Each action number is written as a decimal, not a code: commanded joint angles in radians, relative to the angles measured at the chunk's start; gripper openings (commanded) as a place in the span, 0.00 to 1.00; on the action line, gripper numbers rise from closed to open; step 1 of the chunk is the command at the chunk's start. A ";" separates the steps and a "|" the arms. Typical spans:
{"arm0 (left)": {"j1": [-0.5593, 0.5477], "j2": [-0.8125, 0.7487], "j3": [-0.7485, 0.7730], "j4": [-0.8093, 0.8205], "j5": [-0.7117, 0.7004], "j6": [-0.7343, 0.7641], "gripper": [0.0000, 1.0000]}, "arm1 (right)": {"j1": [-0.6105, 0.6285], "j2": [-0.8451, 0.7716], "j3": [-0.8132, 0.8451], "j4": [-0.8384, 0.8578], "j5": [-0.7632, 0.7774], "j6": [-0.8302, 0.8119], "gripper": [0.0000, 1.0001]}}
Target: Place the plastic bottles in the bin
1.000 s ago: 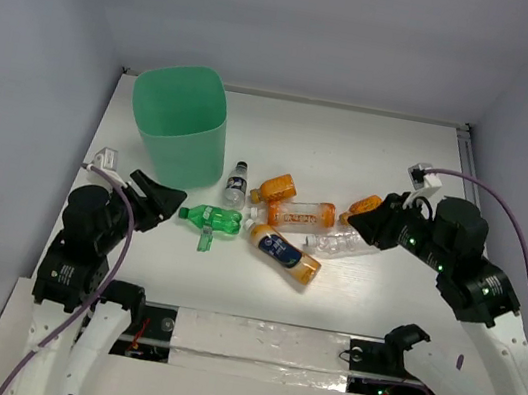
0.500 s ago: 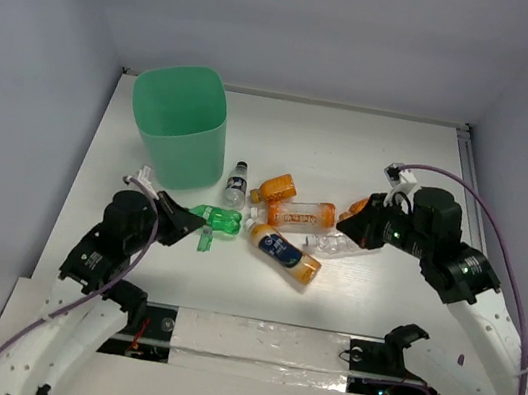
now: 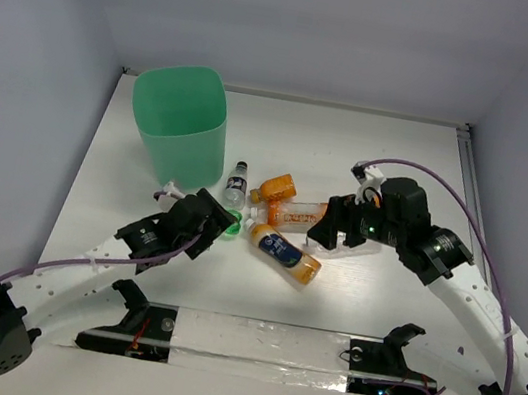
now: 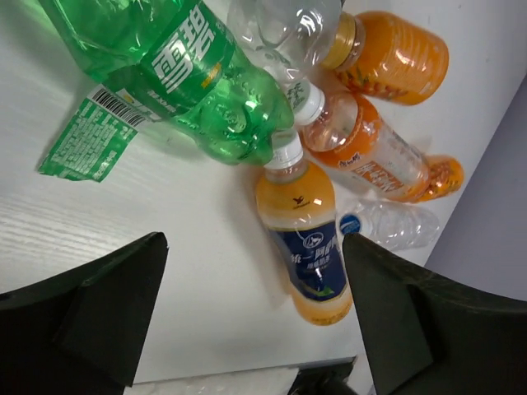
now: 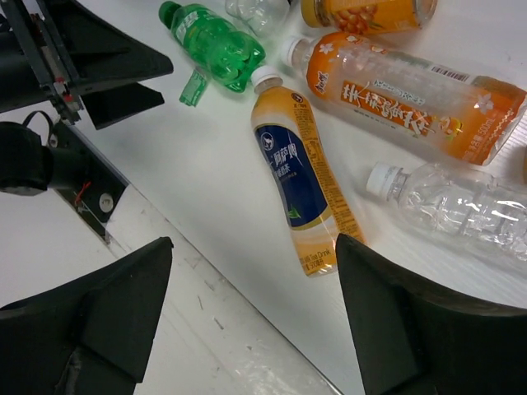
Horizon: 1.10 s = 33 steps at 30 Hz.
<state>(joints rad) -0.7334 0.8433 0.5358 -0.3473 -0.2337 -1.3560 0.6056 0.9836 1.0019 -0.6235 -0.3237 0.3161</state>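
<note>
In the last second both arms reached in: the left gripper [image 3: 211,221] hangs spread over the green bottle [image 4: 189,74], the right gripper [image 3: 335,232] spread over, it seems, the blue-labelled orange bottle [image 5: 296,177], both bottles ungrasped on the table [image 3: 402,160] near the bin [image 3: 179,128]

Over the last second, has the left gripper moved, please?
Yes. Judged against the bin, the left gripper has moved rightward and is now over the green bottle.
</note>
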 commanded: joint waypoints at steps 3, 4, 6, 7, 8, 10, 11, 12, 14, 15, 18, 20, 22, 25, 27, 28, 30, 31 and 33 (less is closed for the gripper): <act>0.028 0.045 -0.036 0.062 -0.087 -0.187 0.89 | 0.019 0.001 0.012 0.038 -0.037 -0.038 0.87; 0.038 0.045 -0.045 0.079 -0.087 -0.198 0.90 | 0.019 -0.002 0.006 0.039 -0.044 -0.041 0.87; 0.058 0.042 -0.063 0.088 -0.096 -0.228 0.90 | 0.019 -0.006 -0.012 0.047 -0.072 -0.048 0.87; 0.081 0.040 -0.068 0.094 -0.111 -0.232 0.90 | 0.019 -0.013 -0.019 0.048 -0.081 -0.051 0.87; 0.094 0.040 -0.071 0.091 -0.121 -0.235 0.90 | 0.019 -0.016 -0.034 0.050 -0.095 -0.052 0.87; 0.127 0.039 -0.082 0.085 -0.137 -0.247 0.90 | 0.019 -0.022 -0.052 0.051 -0.109 -0.054 0.87; 0.127 0.027 -0.086 0.090 -0.145 -0.253 0.89 | 0.019 -0.031 -0.060 0.054 -0.121 -0.054 0.87; 0.141 0.020 -0.100 0.097 -0.151 -0.256 0.89 | 0.019 -0.036 -0.077 0.054 -0.124 -0.054 0.87; 0.169 0.022 -0.114 0.120 -0.159 -0.264 0.89 | 0.019 -0.051 -0.091 0.056 -0.129 -0.052 0.87; 0.183 0.028 -0.123 0.125 -0.158 -0.261 0.89 | 0.019 -0.057 -0.098 0.056 -0.130 -0.051 0.87; 0.229 0.062 -0.128 0.175 -0.135 -0.224 0.88 | 0.019 -0.065 -0.106 0.064 -0.150 -0.040 0.87; 0.229 0.098 -0.119 0.208 -0.133 -0.200 0.89 | 0.019 -0.063 -0.114 0.067 -0.159 -0.034 0.87; 0.239 0.125 -0.096 0.221 -0.141 -0.183 0.89 | 0.019 -0.062 -0.117 0.067 -0.164 -0.031 0.87; 0.259 0.154 -0.100 0.275 -0.130 -0.172 0.88 | 0.028 -0.068 -0.123 0.074 -0.187 -0.022 0.87; 0.270 0.174 -0.109 0.300 -0.122 -0.163 0.88 | 0.028 -0.071 -0.134 0.087 -0.201 -0.014 0.87; 0.282 0.184 -0.109 0.315 -0.115 -0.157 0.88 | 0.028 -0.071 -0.138 0.096 -0.205 -0.008 0.87; 0.293 0.218 -0.099 0.320 -0.113 -0.135 0.88 | 0.037 -0.071 -0.147 0.103 -0.212 0.000 0.87; 0.302 0.240 -0.097 0.338 -0.112 -0.126 0.87 | 0.037 -0.068 -0.149 0.110 -0.212 0.006 0.87; 0.302 0.264 -0.086 0.340 -0.107 -0.112 0.86 | 0.046 -0.063 -0.151 0.113 -0.207 0.011 0.87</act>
<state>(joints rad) -0.4400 1.0798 0.4191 -0.0483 -0.3271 -1.4990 0.6369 0.9287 0.8581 -0.5713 -0.5060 0.3107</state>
